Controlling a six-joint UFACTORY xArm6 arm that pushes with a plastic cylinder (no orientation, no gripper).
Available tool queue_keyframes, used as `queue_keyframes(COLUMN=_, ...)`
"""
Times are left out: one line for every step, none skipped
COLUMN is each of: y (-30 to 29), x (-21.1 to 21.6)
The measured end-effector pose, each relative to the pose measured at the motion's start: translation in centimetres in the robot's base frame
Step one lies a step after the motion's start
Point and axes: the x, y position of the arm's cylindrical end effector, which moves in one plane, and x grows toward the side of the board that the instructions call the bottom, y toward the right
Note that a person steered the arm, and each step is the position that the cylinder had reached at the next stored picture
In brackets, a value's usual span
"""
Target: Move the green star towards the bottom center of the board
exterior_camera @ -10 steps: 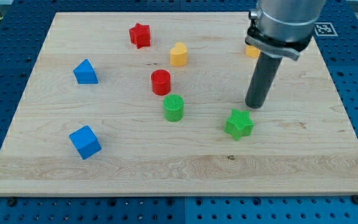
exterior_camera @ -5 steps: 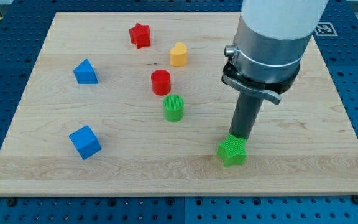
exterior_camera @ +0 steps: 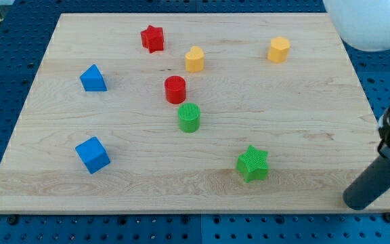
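The green star lies on the wooden board, low and a little to the right of the view's middle. My tip rests near the board's bottom right corner, well to the right of the star and slightly below it. It touches no block.
A green cylinder stands up and left of the star. Above it are a red cylinder, a yellow block and a red star. Another yellow block sits at the upper right. Two blue blocks are at the left.
My tip pushed the green star down and slightly left, then left it and swung far to the bottom right corner. The yellow block at the upper right is now uncovered.
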Motion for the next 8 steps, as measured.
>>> queue_keyframes(y=-2.0, x=-0.4)
queue_keyframes(y=-4.2, x=-0.9)
queue_keyframes(y=-7.7, x=-1.8)
queue_keyframes(y=-9.3, x=-3.7)
queue_keyframes(y=-10.8, x=-4.5)
queue_keyframes(y=-11.0, x=-4.8)
queue_keyframes(y=-11.1, x=-5.8)
queue_keyframes(y=-12.1, x=-7.0)
